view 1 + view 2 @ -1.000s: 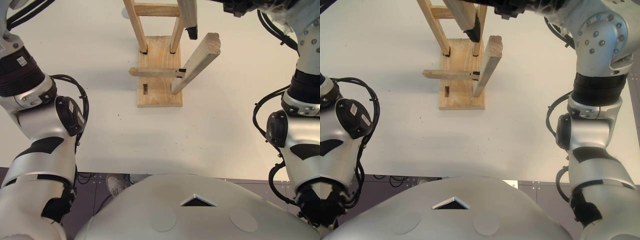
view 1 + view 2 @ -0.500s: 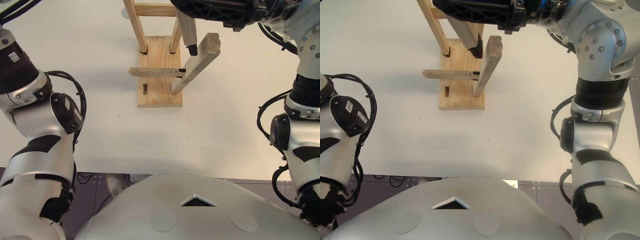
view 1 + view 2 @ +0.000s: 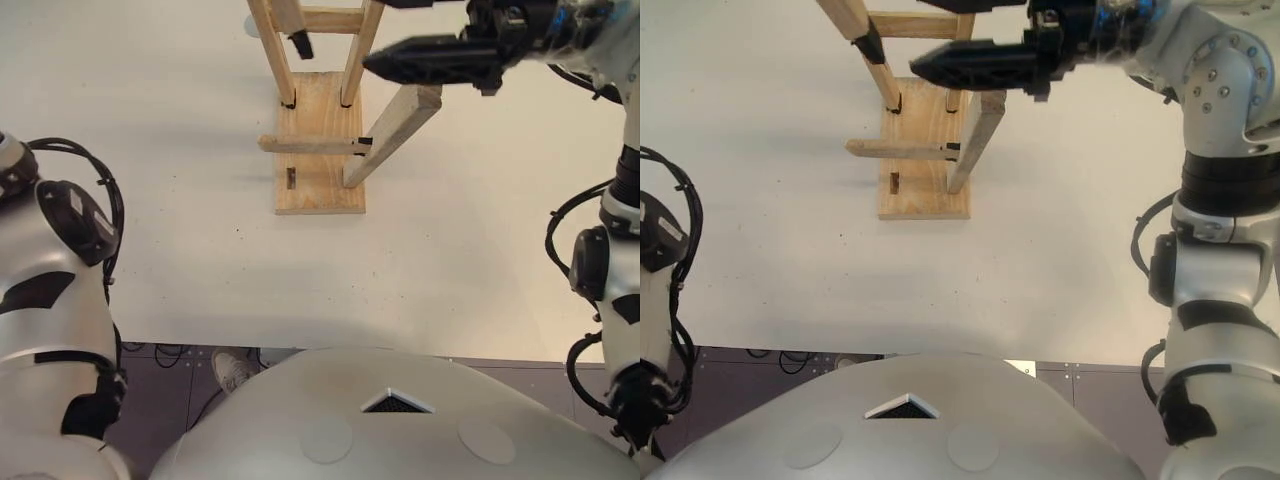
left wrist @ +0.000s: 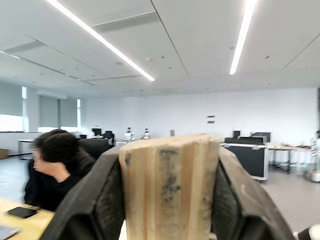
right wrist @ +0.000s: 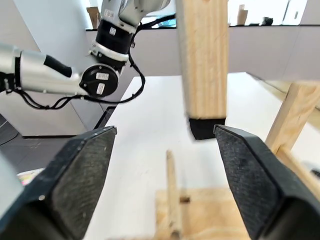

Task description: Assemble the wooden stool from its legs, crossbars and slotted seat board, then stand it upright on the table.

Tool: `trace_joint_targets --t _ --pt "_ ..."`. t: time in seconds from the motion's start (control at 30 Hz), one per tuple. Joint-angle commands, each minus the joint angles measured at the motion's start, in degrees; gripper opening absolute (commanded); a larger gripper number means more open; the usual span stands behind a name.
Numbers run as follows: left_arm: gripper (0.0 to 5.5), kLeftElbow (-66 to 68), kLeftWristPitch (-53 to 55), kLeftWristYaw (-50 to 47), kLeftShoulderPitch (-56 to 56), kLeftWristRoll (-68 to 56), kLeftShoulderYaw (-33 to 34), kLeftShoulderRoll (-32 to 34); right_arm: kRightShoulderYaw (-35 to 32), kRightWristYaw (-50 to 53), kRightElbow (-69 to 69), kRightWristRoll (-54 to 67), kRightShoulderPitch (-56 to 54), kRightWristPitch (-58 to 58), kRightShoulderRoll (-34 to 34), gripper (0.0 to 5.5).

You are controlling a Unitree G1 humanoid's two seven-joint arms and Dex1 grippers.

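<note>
1. Two end effectors are raised above the tabletop [image 3: 480, 220]. The left end effector [image 4: 170, 150] is clamped on one end of a loose wooden leg [image 5: 202, 60], with its fingers [image 4: 95, 205] pressed against opposite sides of the wood.
2. That leg hangs down from the grip. Its black-tipped lower end is in the air over the far end of the slotted seat board [image 3: 325, 190].
3. The right end effector [image 5: 165, 131] has its fingers spread wide and holds nothing. One of them lies level just above the top of the tilted leg [image 3: 395, 130]; whether they touch cannot be told.
4. The seat board lies flat on the tabletop below both end effectors. The far left leg [image 3: 275, 55] and far right leg [image 3: 352, 75] stand in its far slots, joined by an upper crossbar [image 3: 335, 20].
5. The tilted leg rises from the board on the right end effector's side. A second crossbar [image 3: 305, 145] juts from it toward the left end effector's side, above an open slot [image 3: 290, 178].
</note>
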State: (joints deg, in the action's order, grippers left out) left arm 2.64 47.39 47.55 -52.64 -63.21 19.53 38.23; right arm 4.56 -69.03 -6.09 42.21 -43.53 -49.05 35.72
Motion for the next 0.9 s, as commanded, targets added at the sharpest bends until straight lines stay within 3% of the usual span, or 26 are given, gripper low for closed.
trace_joint_targets --t 0.03,0.2,0.3,0.47,0.7,0.9 --pt "2.02 -1.1 -4.4 2.8 6.3 6.2 -1.3 0.9 0.6 -3.1 -2.7 0.4 1.4 -2.1 4.4 3.57" --pt "2.01 4.1 -14.9 5.7 16.2 17.5 -4.4 -1.1 3.1 -3.0 -3.5 -2.8 4.2 0.0 4.9 3.57" --pt "2.01 8.6 -18.7 7.6 18.6 19.4 -3.9 -3.2 3.2 -2.8 -4.0 -2.6 4.8 -0.5 4.1 3.18" --pt "2.01 10.7 -16.1 10.7 21.6 15.5 -1.3 -5.4 4.2 -3.5 -2.9 -2.9 4.6 -0.9 4.0 2.4" --pt "2.01 8.5 -8.5 13.4 27.0 6.7 3.1 -6.8 5.3 -6.0 -0.3 -4.8 3.7 0.3 5.7 2.39" --pt "2.01 10.8 -13.4 12.9 29.6 6.7 5.4 -12.6 6.5 -8.4 2.1 -6.1 1.9 1.6 6.2 2.36"
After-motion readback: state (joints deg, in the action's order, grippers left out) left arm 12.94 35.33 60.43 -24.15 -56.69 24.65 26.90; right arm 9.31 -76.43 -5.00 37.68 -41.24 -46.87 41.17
